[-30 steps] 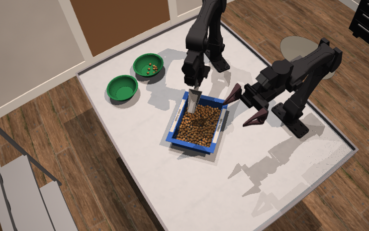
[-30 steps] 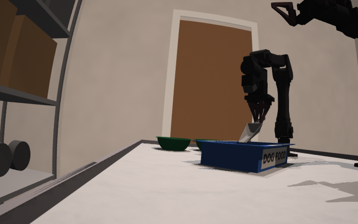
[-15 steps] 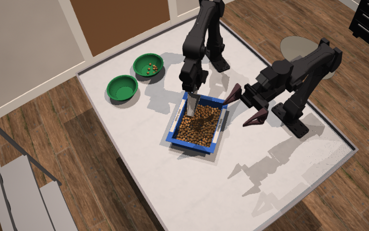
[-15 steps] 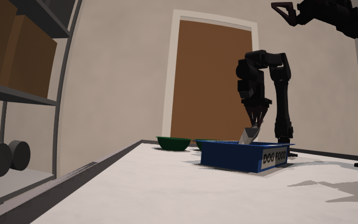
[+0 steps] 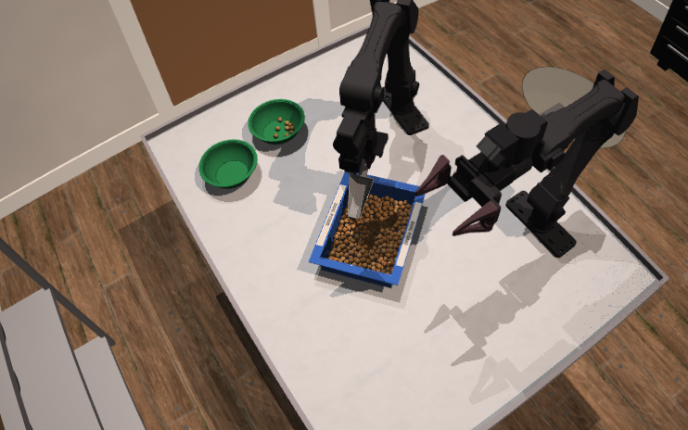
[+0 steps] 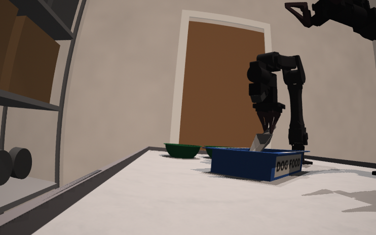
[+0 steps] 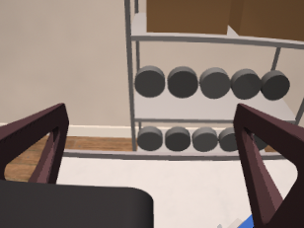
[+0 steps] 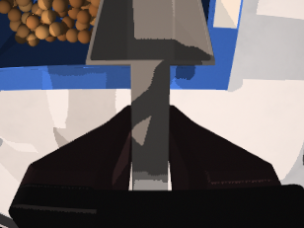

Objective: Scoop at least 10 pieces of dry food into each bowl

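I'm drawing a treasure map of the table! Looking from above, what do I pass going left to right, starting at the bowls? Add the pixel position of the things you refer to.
Empty green bowl (image 5: pixel 228 174) (image 6: pixel 182 151) → green bowl with some food (image 5: pixel 269 129) → blue food box (image 5: pixel 355 271) (image 6: pixel 241 164) → left claw (image 5: pixel 449 200) (image 7: pixel 152 110)
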Controlling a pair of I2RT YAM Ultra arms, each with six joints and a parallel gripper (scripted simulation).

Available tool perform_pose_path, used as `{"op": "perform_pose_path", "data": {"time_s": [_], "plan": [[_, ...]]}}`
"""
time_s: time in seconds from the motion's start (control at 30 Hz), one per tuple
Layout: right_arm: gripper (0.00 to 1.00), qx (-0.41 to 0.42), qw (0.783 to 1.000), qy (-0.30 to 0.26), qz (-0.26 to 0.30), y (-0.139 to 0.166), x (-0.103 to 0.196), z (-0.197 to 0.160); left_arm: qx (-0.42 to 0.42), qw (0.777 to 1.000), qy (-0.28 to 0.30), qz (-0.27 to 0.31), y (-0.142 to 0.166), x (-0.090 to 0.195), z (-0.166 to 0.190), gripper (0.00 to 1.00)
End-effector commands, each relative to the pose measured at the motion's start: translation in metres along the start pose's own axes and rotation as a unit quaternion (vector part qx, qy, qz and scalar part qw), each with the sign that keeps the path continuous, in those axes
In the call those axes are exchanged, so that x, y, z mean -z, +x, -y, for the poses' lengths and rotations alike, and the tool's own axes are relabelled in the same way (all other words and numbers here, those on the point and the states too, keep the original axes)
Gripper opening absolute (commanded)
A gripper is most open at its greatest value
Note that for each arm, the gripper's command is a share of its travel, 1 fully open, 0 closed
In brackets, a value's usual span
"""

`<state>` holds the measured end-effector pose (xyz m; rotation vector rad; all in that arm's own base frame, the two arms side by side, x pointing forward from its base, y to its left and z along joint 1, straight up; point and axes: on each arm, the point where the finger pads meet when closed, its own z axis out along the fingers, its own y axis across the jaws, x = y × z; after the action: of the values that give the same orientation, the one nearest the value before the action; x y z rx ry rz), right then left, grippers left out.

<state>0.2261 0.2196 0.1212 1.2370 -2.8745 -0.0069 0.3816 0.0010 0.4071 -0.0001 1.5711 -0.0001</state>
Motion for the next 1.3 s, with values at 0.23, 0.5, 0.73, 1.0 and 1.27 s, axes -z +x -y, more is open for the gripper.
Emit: {"op": "perform_pose_path", "data": {"time_s": [0.23,0.5,0.73,1.0,1.27], "plan": [[0.0,-0.004,1.0,0.001,0.011,-0.005,-0.007,0.001,0.0,1.0,0.0,0.017,-0.014,0.004,0.0,1.0],[0.0,-0.004,1.0,0.001,0.001,-0.008,-0.018,0.002,0.0,1.0,0.0,0.017,-0.014,0.004,0.0,1.0],[0.0,-0.005,0.999,0.004,0.038,-0.018,0.004,0.004,0.0,1.0,0.0,0.017,-0.014,0.004,0.0,1.0],[0.0,0.002,1.0,0.003,0.029,-0.025,-0.004,-0.001,0.0,1.0,0.0,0.017,-0.014,0.004,0.0,1.0],[0.0,-0.002,1.0,-0.001,0.023,-0.024,-0.006,0.001,0.0,1.0,0.0,0.017,-0.014,0.004,0.0,1.0]]}}
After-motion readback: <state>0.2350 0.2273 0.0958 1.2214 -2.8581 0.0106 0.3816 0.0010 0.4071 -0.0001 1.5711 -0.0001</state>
